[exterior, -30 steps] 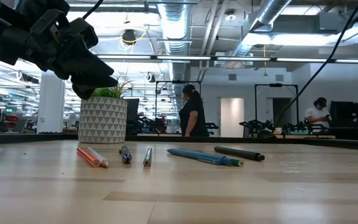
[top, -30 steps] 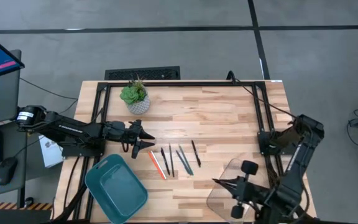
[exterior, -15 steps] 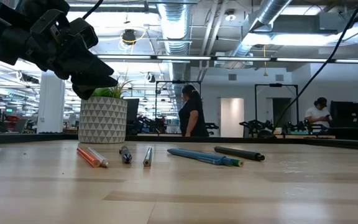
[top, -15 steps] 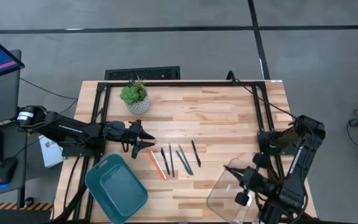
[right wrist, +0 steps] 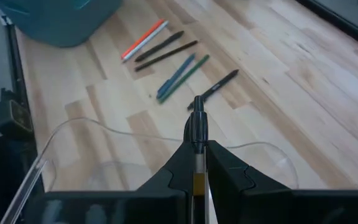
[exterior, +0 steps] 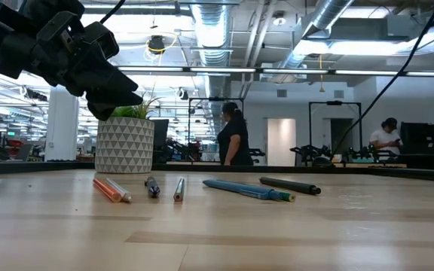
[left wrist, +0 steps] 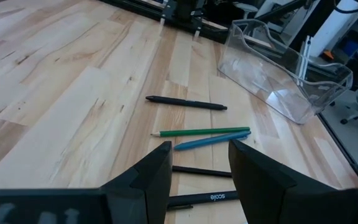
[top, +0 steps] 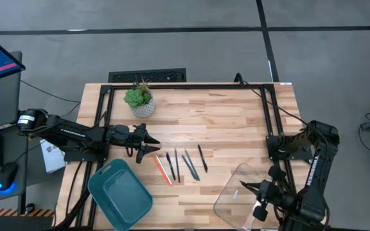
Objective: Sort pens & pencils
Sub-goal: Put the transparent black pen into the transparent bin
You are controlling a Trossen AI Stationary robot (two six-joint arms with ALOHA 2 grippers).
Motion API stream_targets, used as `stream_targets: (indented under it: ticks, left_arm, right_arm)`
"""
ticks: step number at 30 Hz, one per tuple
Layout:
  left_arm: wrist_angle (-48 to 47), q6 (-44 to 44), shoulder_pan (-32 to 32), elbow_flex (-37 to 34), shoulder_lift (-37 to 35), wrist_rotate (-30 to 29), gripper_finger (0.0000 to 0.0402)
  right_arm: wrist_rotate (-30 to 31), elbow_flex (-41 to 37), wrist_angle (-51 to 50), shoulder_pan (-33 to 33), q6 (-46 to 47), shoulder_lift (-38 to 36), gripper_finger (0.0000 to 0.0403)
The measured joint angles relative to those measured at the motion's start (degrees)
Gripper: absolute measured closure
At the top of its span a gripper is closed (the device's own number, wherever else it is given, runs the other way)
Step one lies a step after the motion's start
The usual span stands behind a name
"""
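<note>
A black pen (right wrist: 197,127) is seen clamped upright between the closed fingers of the right gripper (right wrist: 197,163), its tip projecting beyond the fingertips. The gripper is positioned above the clear plastic bin (top: 236,188) at the near right of the wooden table (top: 230,115); in the high view this gripper (top: 254,190) is found over the bin's right side.

The remaining sticks are laid in a loose row on the table, well apart from the right gripper. From left to right in the high view are shown the orange-red pencil (top: 162,170), with a pale stick touching it, two black pens (top: 170,166) (top: 177,165), the teal-blue pen (top: 187,166) with the green pencil (top: 193,165) just beside it, and a further black pen (top: 202,158).

The left gripper (top: 148,148) is held above the table just beside the left end of this row, its fingers (left wrist: 146,174) spread apart and nothing held between them; the two nearest black pens are framed beyond the gap in the left wrist view.

A teal tray (top: 119,194) is placed at the near left, and a potted plant (top: 139,100) at the far left.
</note>
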Motion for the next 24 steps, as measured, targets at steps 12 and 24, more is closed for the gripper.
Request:
stream_targets:
  ticks: [12, 24]
  left_arm:
    - [0.0, 0.0, 0.0, 0.0, 0.0, -0.1, 0.0252]
    - [-0.3, 0.0, 0.0, 0.0, 0.0, -0.1, 0.0252]
  right_arm:
    - [-5.5, 0.0, -0.7, -4.0, 0.1, 0.0, 0.0344]
    - [-8.2, 0.0, -0.2, -4.9, -0.5, 0.9, 0.0344]
